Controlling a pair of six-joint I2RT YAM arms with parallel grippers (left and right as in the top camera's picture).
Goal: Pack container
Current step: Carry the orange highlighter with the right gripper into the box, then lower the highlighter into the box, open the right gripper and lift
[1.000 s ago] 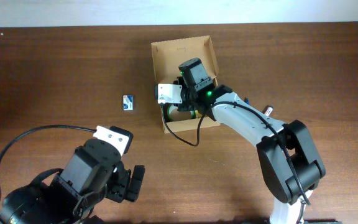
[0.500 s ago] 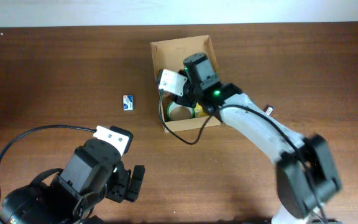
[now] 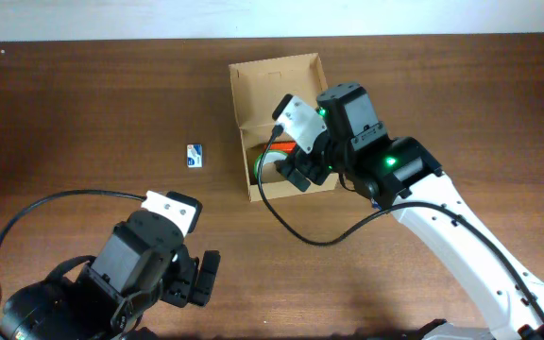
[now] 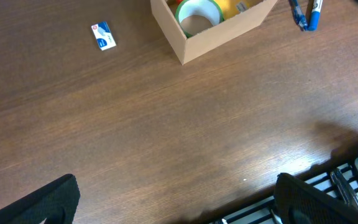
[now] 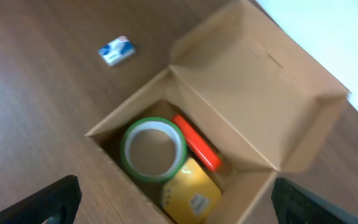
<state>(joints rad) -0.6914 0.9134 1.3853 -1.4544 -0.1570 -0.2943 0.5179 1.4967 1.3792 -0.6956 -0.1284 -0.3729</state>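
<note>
The container (image 3: 277, 83) sits near the far edge of the tabletop, about midway along it, with its hinged lid thrown back toward that edge. Inside lie a green-rimmed tape roll (image 5: 153, 148), an orange-red item (image 5: 194, 143) and a yellow item (image 5: 191, 193). A small blue-and-white packet (image 3: 195, 156) lies on the wood to the box's left, well apart from it, and blue pens (image 4: 306, 12) lie just beside its right wall.

Your right gripper (image 3: 298, 170) hangs over the open box with its fingers spread wide and nothing between them. Your left gripper (image 4: 179, 208) waits near the near-left corner, fingers likewise apart and empty.

Treat the box as light and thin-walled. It will probably skate on the smooth wood if you nudge it, and a wall pinched mid-span is likely to bow. If you must hold it, take the rim close to a corner, where the card looks stiffest. For closing, the free edge of the lid seems the natural place to catch. Brace the near wall with the other arm so the box does not slide.
</note>
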